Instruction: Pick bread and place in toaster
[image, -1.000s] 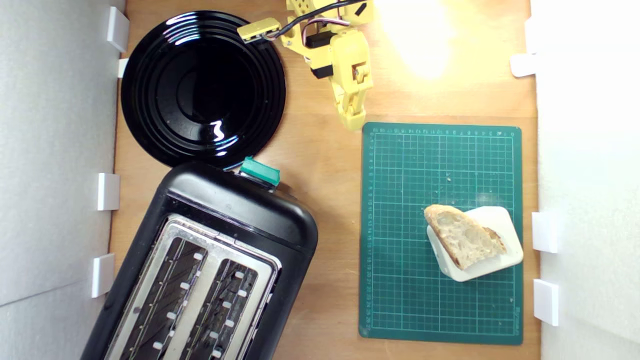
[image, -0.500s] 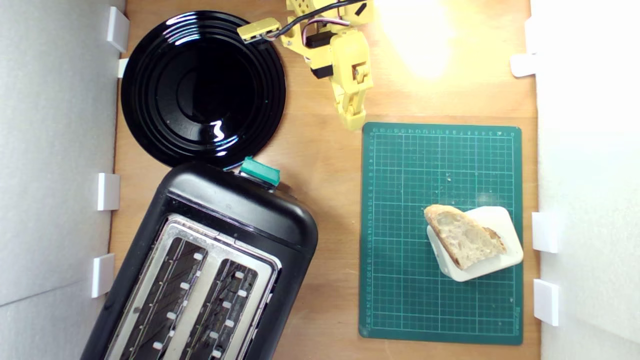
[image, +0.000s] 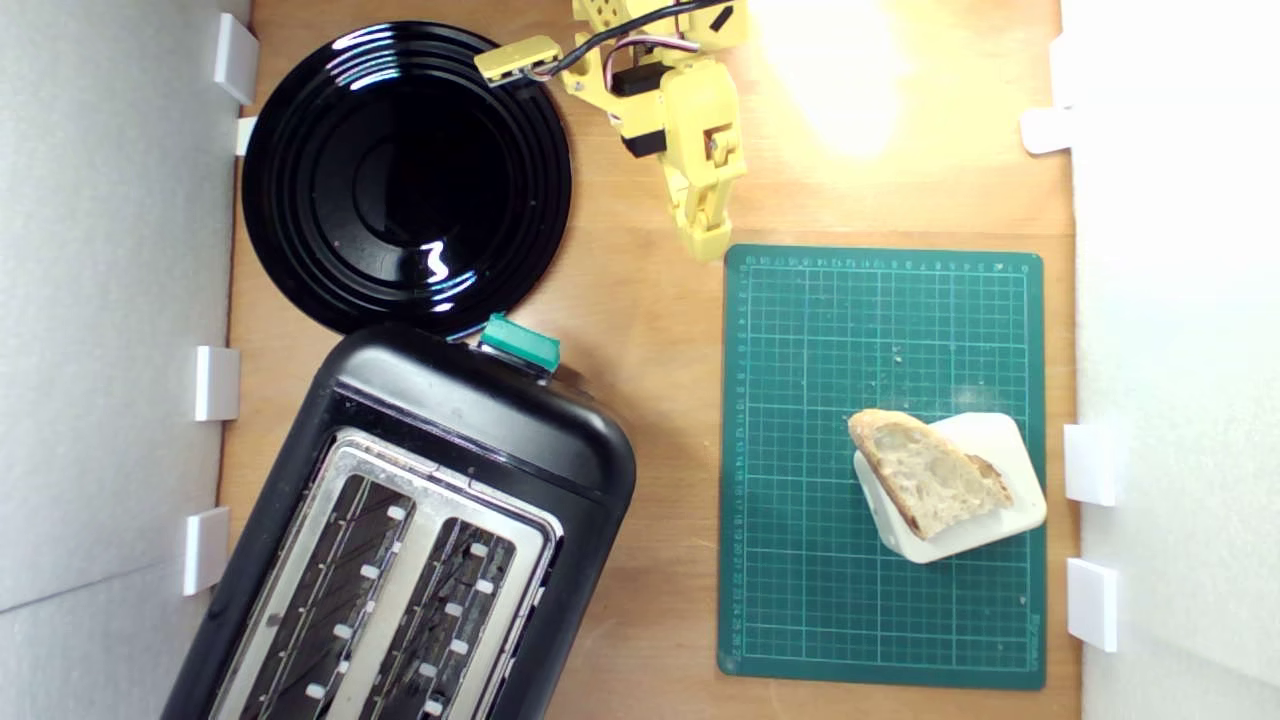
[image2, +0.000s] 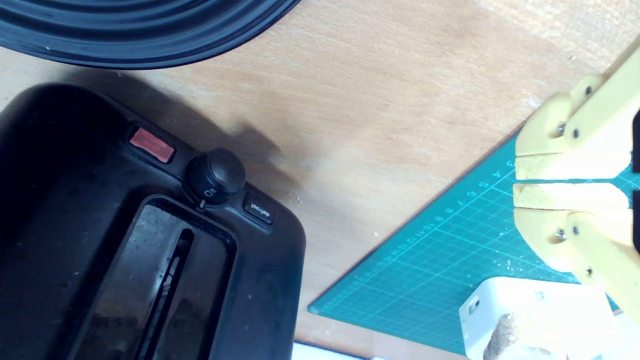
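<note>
Progress: nothing done yet; pick and placement both remain.
Bread: lies on a white block on the green mat, at the exterior view's right.
Toaster: both slots empty, at the exterior view's lower left.
Tool: pads nearly together, holding nothing.
Arm pose: folded near its base, tool at the mat's corner, well apart from the bread.

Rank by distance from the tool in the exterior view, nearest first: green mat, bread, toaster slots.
From the tool:
1. Green mat: its top corner sits just beside the tool, on the exterior view's right.
2. Bread: lower right, resting on the white block.
3. Toaster slots: lower left, farthest.
</note>
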